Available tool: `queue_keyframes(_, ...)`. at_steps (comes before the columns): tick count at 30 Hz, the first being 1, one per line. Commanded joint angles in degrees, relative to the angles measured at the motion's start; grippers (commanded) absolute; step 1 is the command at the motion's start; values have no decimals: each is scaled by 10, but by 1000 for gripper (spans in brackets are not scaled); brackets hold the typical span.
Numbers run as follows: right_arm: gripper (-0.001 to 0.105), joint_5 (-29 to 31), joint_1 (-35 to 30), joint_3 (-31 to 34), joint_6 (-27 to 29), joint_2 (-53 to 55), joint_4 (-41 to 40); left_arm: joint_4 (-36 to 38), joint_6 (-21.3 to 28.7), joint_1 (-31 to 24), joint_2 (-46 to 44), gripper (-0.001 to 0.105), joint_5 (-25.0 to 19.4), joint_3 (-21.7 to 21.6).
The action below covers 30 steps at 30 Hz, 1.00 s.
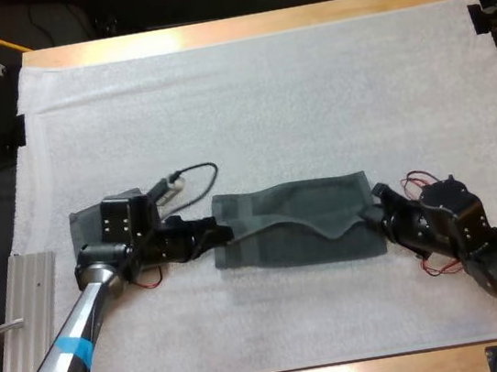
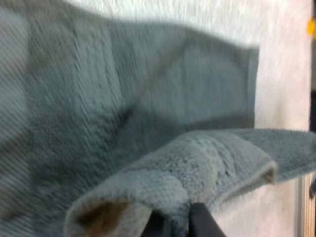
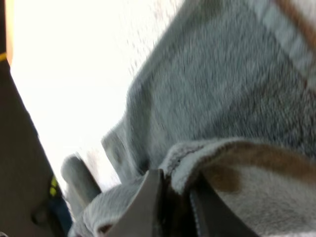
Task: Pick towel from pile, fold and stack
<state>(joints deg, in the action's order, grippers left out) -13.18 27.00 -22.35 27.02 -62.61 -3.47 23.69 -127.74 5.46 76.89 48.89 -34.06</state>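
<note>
The left claw (image 1: 211,236) was seen clamped on the left end of a dark grey-green towel (image 1: 291,226), just left of the frame's centre in the high view. In the left wrist view, a raised fold of the towel's edge (image 2: 207,158) was pinched from both sides by the two black fingers (image 2: 202,224), with the rest of the cloth spread flat beyond it. The right claw (image 1: 378,216) was closed on the towel's opposite end, right of centre. In the right wrist view, a thick roll of cloth (image 3: 247,173) was gripped between that arm's fingers (image 3: 143,202).

The towel was stretched lengthwise between the two claws across the middle of the frame, on the white mat (image 1: 262,82) that covered the wooden bench (image 1: 236,29). An upper layer was draped over a lower one, with its loose edge running unevenly along the towel's length. A second patch of dark grey-green cloth (image 1: 83,229) was partly hidden under the left arm, at the middle left of the frame.
</note>
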Motion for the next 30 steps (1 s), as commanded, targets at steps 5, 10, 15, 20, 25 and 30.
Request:
queue_keyframes(5, 0, 19, -9, -7, -29, -23, 55, -35, -10, -33, 47, 0, 55, -3)
queue_keyframes(10, 0, 21, -9, -7, -29, -41, 76, -72, -32, -41, 82, 0, 81, -3)
queue_keyframes(15, 0, 41, -9, -7, -29, -48, 78, -119, -40, -41, 92, 0, 85, -6)
queue_keyframes(20, 0, 44, -9, -7, -29, -48, 93, -137, -40, -41, 92, 0, 75, -13)
queue_keyframes(25, 19, 54, -9, -7, -29, -48, 94, -137, -40, -41, 92, 7, 72, -14)
queue_keyframes(30, 59, 57, -9, -7, -13, -48, 175, -137, -42, -41, 92, 63, 85, -18)
